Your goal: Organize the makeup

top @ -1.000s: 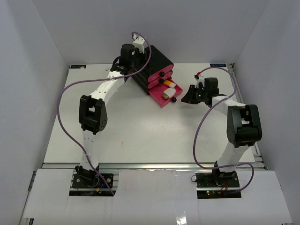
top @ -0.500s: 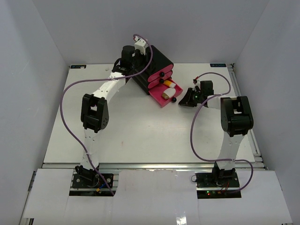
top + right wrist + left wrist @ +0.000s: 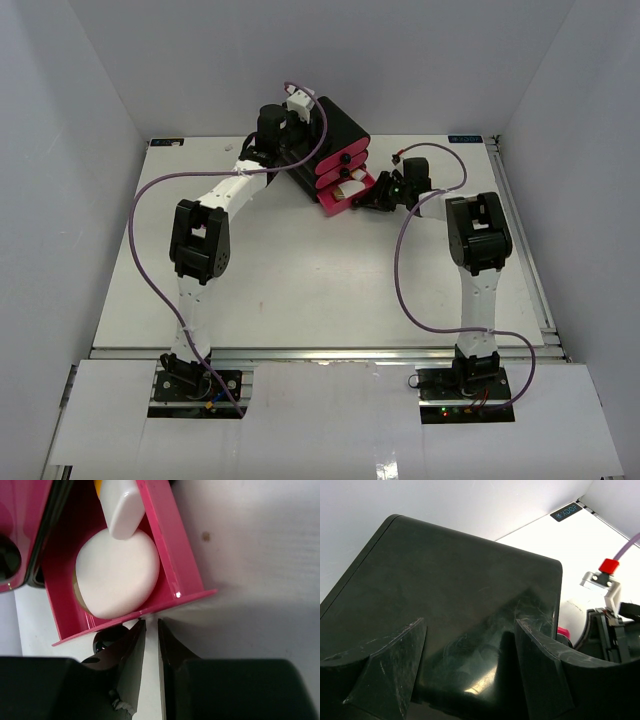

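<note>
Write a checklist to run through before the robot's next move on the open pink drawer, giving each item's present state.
1. Bottom drawer pushed fully in: not ok, it stands out from the box.
2. Egg-shaped piece and white-capped orange tube inside the drawer walls: ok.
3. Tube low enough to pass under the drawer above: cannot tell.
4. Right gripper at the drawer front: ok, fingers nearly together beside the black knob.
5. Left gripper bracing the box top: open over it; contact cannot tell.
6. Other makeup stowed: cannot tell, upper drawers look shut.
</note>
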### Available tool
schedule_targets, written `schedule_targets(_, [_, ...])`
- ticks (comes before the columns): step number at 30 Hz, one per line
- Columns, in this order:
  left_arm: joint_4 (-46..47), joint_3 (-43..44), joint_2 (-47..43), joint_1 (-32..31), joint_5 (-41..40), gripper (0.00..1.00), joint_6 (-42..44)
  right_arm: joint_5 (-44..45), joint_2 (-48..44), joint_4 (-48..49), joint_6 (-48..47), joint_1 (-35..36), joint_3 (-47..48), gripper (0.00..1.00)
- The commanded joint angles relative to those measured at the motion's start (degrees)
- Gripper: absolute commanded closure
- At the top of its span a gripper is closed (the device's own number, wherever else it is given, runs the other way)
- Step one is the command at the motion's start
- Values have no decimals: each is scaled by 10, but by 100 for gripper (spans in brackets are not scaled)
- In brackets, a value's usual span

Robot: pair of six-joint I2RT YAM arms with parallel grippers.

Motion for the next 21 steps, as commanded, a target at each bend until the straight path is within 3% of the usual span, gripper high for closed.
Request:
schedule_targets(1, [-97,-37,3,0,18,19,-7,-13,31,40,49,10,69,77])
schedule_targets(13, [-88,-48,8,-6,21,19,-17,-11,139,47,86,12,226,76])
schedule_targets(21, [-85,-43,12,-7,17,19,-39,-30,151,85,98,17,238,74])
